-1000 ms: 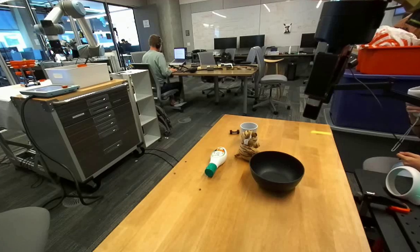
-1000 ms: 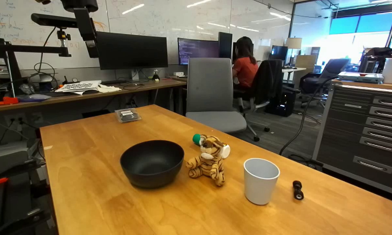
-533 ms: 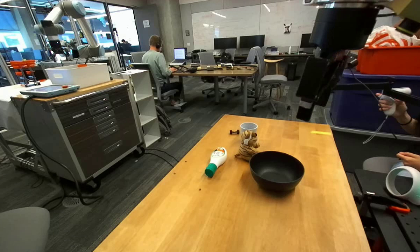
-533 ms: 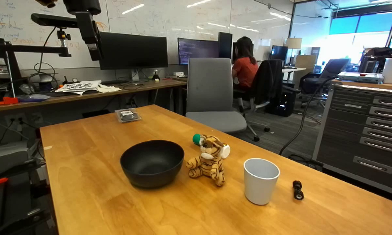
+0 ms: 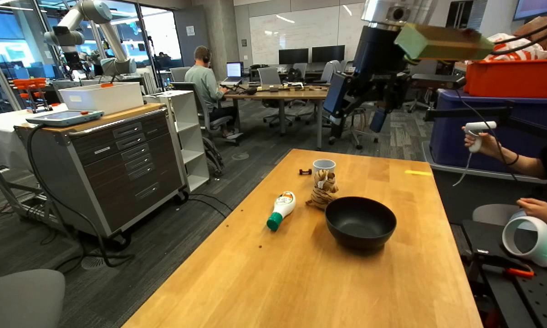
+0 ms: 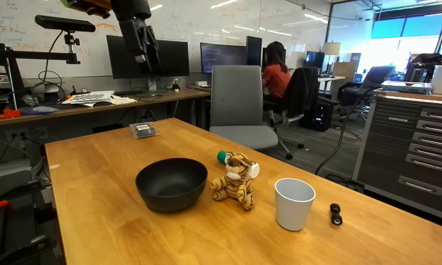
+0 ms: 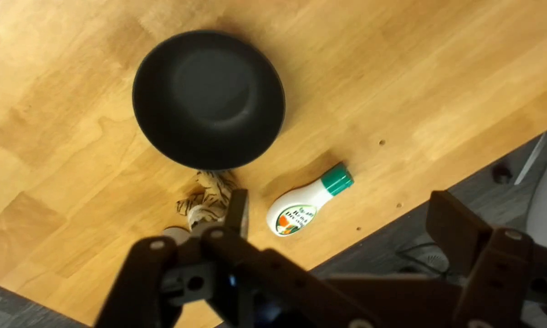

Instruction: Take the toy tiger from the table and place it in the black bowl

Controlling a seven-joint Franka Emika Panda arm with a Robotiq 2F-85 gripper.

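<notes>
Released gripper [image 5: 357,125] hanging in the air; toy tiger [image 6: 236,186] sitting beside the black bowl [image 6: 171,204]

I am logging the gripper as released: in the wrist view its fingers [image 7: 457,228] are standing wide apart. It is hanging higher than the bowl and well apart from it. From my station I am looking down into the bowl's round interior in that view, one finger overlapping part of the tiger; in both exterior views gripper and tiger are showing well apart.

Bowl: it is standing upright on the wooden table [image 5: 300,273].

Tiger: it is sitting upright on the table, just beside the bowl, one arm and one leg pointing toward the bowl's wall. Whether either is touching, I am failing to make out.

White bottle [image 7: 307,199]: it is lying on its side near the bowl, green cap [image 7: 338,179] on. In an exterior view the tiger is partly hiding it.

White cup [image 6: 294,209]: it is standing upright on the tiger's side of the bowl, farther out, so that the tiger is sitting between bowl and cup.

Dark dumbbell-shaped piece [image 6: 336,214]: it is lying near the cup, well apart from the bowl.

Clear flat package [image 6: 144,130]: in an exterior view it is lying near the table's edge, well apart from the bowl.

Grey chair [image 6: 237,99]: it is standing off the table, farther from the bowl than the bottle is.
</notes>
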